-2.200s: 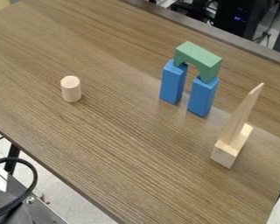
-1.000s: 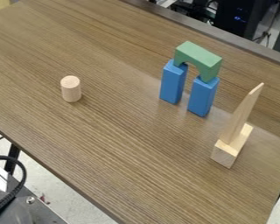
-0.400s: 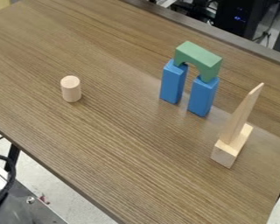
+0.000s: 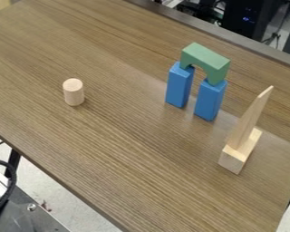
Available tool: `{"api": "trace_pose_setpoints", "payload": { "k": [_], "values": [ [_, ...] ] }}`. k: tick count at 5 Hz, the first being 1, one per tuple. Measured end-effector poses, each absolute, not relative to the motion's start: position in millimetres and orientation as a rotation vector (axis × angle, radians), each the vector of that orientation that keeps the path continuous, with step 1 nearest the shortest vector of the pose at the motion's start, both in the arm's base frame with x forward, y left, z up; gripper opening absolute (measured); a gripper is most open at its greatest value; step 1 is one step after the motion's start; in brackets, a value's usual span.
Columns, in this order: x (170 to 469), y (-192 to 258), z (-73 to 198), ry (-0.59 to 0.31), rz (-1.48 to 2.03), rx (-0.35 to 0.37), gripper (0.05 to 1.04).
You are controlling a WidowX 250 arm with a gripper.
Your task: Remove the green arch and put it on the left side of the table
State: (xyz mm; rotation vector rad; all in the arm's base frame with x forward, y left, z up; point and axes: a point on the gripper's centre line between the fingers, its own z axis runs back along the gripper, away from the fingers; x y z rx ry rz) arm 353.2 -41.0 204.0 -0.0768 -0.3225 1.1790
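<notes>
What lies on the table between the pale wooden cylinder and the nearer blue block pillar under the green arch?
Only bare brown tabletop shows between the cylinder and that pillar in the camera view.

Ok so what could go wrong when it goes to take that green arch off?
The green arch bridges two separate upright blue blocks, the left one and the right one, so a sideways nudge might topple either. If one tips, the arch could drop. The right block might also fall toward the nearby wooden wedge.
</notes>
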Motion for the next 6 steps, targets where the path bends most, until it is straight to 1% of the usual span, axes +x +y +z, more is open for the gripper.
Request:
{"api": "trace_pose_setpoints", "payload": {
  "k": [2, 4, 5, 6],
  "values": [
    [350.7, -47.4, 163.5, -0.344, 1.233, -0.005, 1.0],
    [349.0, -46.2, 148.9, -0.309, 1.294, 0.026, 1.0],
    [350.3, -41.1, 133.6, -0.317, 1.32, 0.055, 1.0],
    [352.8, -40.1, 127.3, -0.326, 1.327, 0.067, 1.0]
  ]
}}
